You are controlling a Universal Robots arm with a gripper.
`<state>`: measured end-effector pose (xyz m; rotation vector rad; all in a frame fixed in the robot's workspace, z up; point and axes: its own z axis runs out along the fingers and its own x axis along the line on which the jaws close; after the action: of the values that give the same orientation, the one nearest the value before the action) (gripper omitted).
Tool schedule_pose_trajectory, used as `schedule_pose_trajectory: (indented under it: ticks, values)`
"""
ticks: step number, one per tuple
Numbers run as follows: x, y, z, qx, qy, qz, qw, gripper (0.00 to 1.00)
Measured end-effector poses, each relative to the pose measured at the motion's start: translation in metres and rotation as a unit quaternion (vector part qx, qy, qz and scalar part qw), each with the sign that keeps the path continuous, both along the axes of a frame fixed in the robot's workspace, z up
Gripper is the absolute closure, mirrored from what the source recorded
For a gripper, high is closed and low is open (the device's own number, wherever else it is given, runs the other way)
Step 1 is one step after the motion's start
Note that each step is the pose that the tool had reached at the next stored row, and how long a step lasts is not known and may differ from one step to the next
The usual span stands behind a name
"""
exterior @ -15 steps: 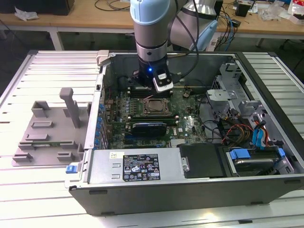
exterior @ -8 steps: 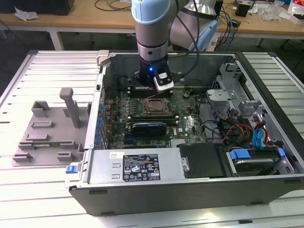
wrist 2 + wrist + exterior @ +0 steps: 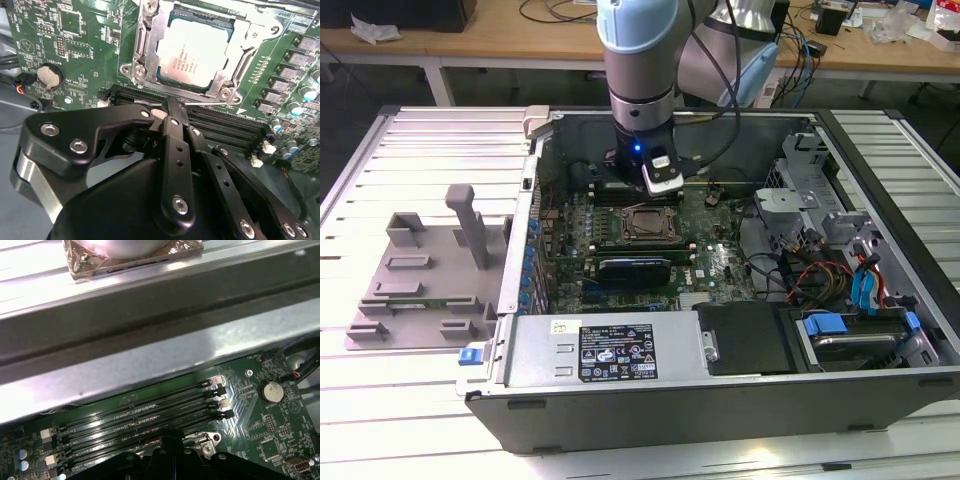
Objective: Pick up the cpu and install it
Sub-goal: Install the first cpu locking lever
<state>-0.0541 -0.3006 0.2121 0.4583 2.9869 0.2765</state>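
Observation:
The cpu [image 3: 195,50], a flat silvery square with a dark green border, lies in the metal socket frame [image 3: 137,55] on the green motherboard [image 3: 75,45]. In the exterior view the socket with the cpu [image 3: 645,225] is in the middle of the open computer case [image 3: 620,400]. My gripper [image 3: 171,105] hangs just beside the socket, over the black memory slots [image 3: 225,127]. Its black fingers are shut together with nothing between them. In the exterior view the gripper [image 3: 652,190] is behind the socket, low inside the case.
A grey fixture plate [image 3: 415,280] with upright posts lies to the exterior view's left of the case. Inside the case are a power supply [image 3: 610,350], drive cages [image 3: 820,200] and coloured cables [image 3: 820,275]. A coin battery [image 3: 272,390] sits near the memory slots [image 3: 145,412].

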Motion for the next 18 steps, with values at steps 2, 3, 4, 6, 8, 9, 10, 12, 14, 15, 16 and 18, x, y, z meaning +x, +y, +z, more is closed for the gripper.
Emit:
schedule_pose_trajectory:
  ticks: [2,3,4,6,8,9,10,12,14,15,16,18]
  values:
    - [-0.0004,0.0015,-0.001,-0.0013,-0.0079,-0.001,1.0,0.89]
    - [-0.0007,0.0021,-0.0011,-0.0012,-0.0084,-0.002,1.0,0.89]
    - [-0.0012,0.0029,-0.0013,-0.0011,-0.0089,-0.003,1.0,0.89]
    - [-0.0032,0.0045,-0.0016,-0.0012,-0.01,-0.004,0.9999,0.89]
    - [-0.0048,0.0055,-0.003,-0.0018,-0.0132,-0.007,0.9999,0.89]
    - [-0.0048,0.0055,-0.0034,-0.0024,-0.0142,-0.008,0.9999,0.89]
    - [-0.0048,0.0055,-0.004,-0.0031,-0.0156,-0.009,0.9998,0.89]
    - [-0.0048,0.0055,-0.0053,-0.0044,-0.0176,-0.01,0.9998,0.89]
    - [-0.0049,0.0056,-0.0083,-0.0067,-0.0194,-0.011,0.9997,0.89]
    - [-0.0053,0.0058,-0.0089,-0.0067,-0.0199,-0.011,0.9997,0.89]
    - [-0.0056,0.006,-0.0091,-0.0069,-0.0201,-0.011,0.9997,0.89]
    - [-0.0071,0.0067,-0.0108,-0.0068,-0.0222,-0.012,0.9997,0.89]
